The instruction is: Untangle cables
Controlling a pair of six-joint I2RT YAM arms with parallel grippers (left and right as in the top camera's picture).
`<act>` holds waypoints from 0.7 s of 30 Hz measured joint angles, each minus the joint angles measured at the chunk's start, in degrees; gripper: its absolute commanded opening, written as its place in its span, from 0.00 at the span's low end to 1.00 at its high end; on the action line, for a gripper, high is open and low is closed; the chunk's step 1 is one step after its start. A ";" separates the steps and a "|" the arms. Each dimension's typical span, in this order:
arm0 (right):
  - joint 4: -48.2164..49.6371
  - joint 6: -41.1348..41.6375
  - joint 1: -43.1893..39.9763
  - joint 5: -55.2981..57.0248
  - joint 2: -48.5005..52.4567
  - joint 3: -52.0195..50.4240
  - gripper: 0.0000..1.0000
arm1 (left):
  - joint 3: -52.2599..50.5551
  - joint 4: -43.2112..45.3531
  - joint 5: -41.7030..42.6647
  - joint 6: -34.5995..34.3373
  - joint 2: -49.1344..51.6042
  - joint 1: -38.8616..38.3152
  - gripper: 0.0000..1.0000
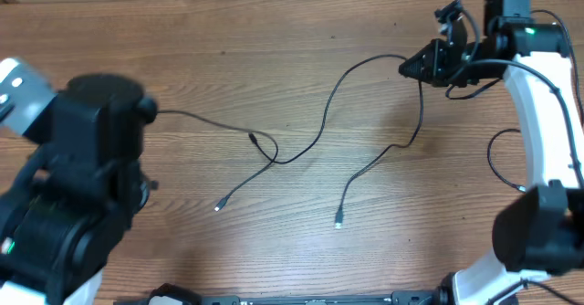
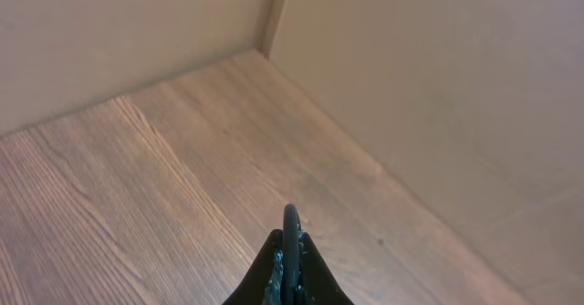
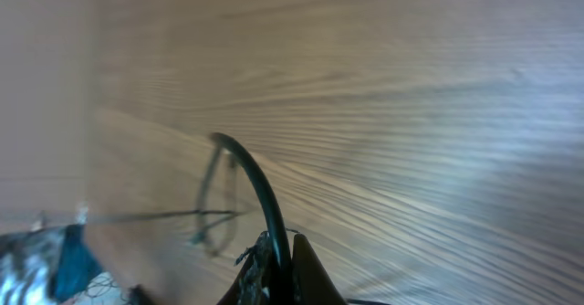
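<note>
Left end effector point(image 2: 290, 239) and right end effector point(image 1: 408, 67) are clamped shut on thin black flexible cables point(image 1: 274, 159). I'd part them gently toward nine and three o'clock (they could snag).

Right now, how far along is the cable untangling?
Done: the right-hand cable runs free of the others. In hand: the right tool pinches a cable partway along; the left tool is shut, seemingly on the left cable. Left: the crossing mid-table is tangled.

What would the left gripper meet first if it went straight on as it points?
Probably the bare wooden tabletop, near the corner. Nothing lies ahead of the left gripper, shut on a cable, in its wrist view before the beige wall; depth is unclear.
</note>
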 measured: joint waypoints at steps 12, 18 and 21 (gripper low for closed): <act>3.08 -0.52 0.00 -5.38 -22.03 0.00 0.04 | -0.02 0.04 4.81 -1.79 16.20 0.00 0.04; 5.05 3.63 0.02 -5.01 -31.15 0.02 0.04 | -0.02 0.07 8.39 -4.83 23.45 0.00 0.05; 5.33 7.19 0.00 -0.57 -33.73 0.02 0.04 | -0.02 0.11 12.24 -5.75 27.19 0.00 0.21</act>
